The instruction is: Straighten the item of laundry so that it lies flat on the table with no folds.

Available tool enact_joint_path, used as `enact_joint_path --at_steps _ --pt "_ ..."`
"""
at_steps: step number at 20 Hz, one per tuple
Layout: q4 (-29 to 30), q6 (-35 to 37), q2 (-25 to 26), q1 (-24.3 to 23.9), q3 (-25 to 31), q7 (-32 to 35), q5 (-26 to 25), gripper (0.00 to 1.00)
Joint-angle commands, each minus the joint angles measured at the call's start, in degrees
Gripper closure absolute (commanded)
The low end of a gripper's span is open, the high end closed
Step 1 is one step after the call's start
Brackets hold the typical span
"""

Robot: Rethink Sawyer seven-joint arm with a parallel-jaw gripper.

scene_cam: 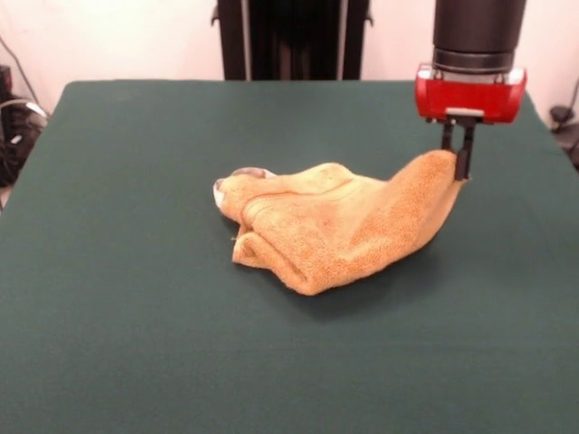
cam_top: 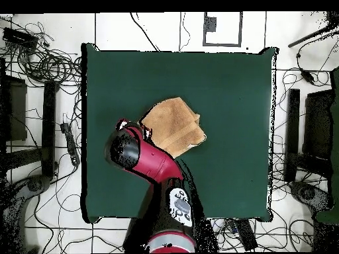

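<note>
The item of laundry [scene_cam: 335, 226] is an orange-tan towel, bunched and folded over itself near the middle of the dark green table [scene_cam: 136, 298]. Its right corner is lifted off the cloth, pinched by my gripper [scene_cam: 457, 163], which hangs from the red wrist at the upper right. The two dark fingers [scene_cam: 464, 154] are shut on that raised corner. Seen from overhead, the towel [cam_top: 173, 126] lies on the table [cam_top: 232, 86] just beside the arm's red head, which hides the gripper and the held corner.
Green cloth stretches wide on all sides of the towel. Cables and dark equipment [cam_top: 40, 79] lie on the floor around the table's edges. The red arm [cam_top: 155, 169] reaches in over the table's near edge in the overhead view.
</note>
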Motion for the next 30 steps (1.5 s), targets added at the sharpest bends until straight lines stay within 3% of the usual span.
enact_joint_path --at_steps 1,8,21,22,26,30 --pt "-3.32 7.92 2.36 3.26 -0.01 17.75 5.50 1.00" --pt "-5.23 10.00 3.24 6.46 -2.05 19.41 7.74 1.00" --pt "-2.76 8.87 2.51 6.72 -1.82 20.29 7.63 1.00" --pt "-2.38 8.23 2.45 6.88 -1.92 21.06 7.52 0.00" --pt "-1.28 5.63 2.39 8.48 -3.77 22.85 8.05 0.00" --pt "2.28 3.69 0.36 6.54 -1.60 22.77 6.68 0.00"
